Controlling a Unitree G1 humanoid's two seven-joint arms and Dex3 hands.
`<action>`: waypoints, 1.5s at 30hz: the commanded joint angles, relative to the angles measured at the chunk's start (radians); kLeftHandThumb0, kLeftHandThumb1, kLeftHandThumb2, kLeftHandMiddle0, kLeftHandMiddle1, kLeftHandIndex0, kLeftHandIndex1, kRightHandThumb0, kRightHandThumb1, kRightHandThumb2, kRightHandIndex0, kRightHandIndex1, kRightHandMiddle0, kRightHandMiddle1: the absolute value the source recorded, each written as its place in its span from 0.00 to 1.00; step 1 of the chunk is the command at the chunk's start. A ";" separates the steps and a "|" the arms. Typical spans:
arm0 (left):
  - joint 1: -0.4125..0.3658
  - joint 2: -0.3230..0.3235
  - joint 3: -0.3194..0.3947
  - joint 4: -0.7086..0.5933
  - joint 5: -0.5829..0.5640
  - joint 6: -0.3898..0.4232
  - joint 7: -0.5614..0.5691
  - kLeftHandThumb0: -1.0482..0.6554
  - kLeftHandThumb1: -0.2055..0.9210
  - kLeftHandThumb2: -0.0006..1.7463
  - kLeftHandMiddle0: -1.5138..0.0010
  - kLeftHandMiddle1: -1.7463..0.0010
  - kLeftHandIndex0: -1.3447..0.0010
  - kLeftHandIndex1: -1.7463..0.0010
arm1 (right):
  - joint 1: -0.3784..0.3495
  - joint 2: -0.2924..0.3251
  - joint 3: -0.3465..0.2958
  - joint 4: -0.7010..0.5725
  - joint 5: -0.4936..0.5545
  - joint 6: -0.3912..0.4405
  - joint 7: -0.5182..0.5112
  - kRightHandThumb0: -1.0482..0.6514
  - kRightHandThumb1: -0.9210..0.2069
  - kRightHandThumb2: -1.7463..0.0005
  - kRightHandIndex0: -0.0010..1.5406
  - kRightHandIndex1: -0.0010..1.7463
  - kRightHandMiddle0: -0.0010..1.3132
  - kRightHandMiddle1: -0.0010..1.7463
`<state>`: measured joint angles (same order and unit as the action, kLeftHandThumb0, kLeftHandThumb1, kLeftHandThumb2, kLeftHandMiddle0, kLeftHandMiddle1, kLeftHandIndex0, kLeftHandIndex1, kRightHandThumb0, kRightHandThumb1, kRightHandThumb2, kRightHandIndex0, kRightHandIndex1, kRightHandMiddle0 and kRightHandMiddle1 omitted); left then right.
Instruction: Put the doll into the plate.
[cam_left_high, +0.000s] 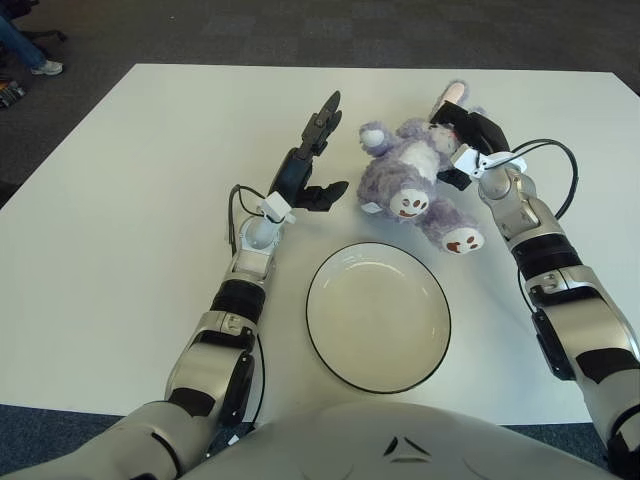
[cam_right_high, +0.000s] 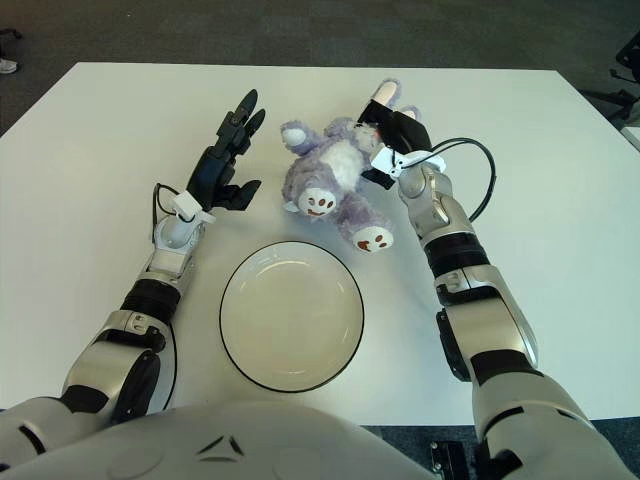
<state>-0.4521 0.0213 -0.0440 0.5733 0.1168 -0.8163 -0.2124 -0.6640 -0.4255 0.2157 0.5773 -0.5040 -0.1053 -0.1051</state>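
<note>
On my left, the left hand (cam_left_high: 312, 165) is raised over the white table (cam_left_high: 120, 200), fingers spread and holding nothing, just beside the doll and apart from it. The purple plush doll with white belly and feet (cam_left_high: 410, 180) lies toward the table's far edge, feet pointing at the white round plate with a dark rim (cam_left_high: 378, 316), which sits empty by the near edge. My right hand (cam_left_high: 468, 140) is against the doll's head; I think it's gripping it for the lift, though the fingers are partly hidden.

Doll (cam_right_high: 335, 178) beyond plate (cam_right_high: 240, 345), right hand (cam_right_high: 398, 135) seemingly touching.
</note>
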 joint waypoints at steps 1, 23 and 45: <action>-0.033 0.018 -0.002 0.015 0.023 0.026 0.033 0.05 0.96 0.20 0.89 0.96 1.00 0.94 | 0.005 -0.026 -0.017 -0.022 -0.020 0.007 -0.028 0.62 0.94 0.06 0.68 0.69 0.66 1.00; -0.189 0.068 0.000 0.312 0.044 -0.006 0.124 0.05 0.97 0.19 0.89 0.95 1.00 0.90 | 0.050 -0.053 -0.080 -0.192 -0.029 0.059 -0.041 0.61 0.88 0.10 0.66 0.68 0.63 1.00; -0.208 0.054 -0.001 0.296 -0.050 0.246 -0.005 0.48 0.60 0.66 0.88 0.77 1.00 0.81 | 0.123 -0.078 -0.119 -0.432 -0.020 0.076 0.045 0.61 0.88 0.10 0.65 0.68 0.63 1.00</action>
<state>-0.6351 0.0756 -0.0437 0.8646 0.0756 -0.5880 -0.2020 -0.5560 -0.4891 0.1137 0.1907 -0.5281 -0.0263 -0.0715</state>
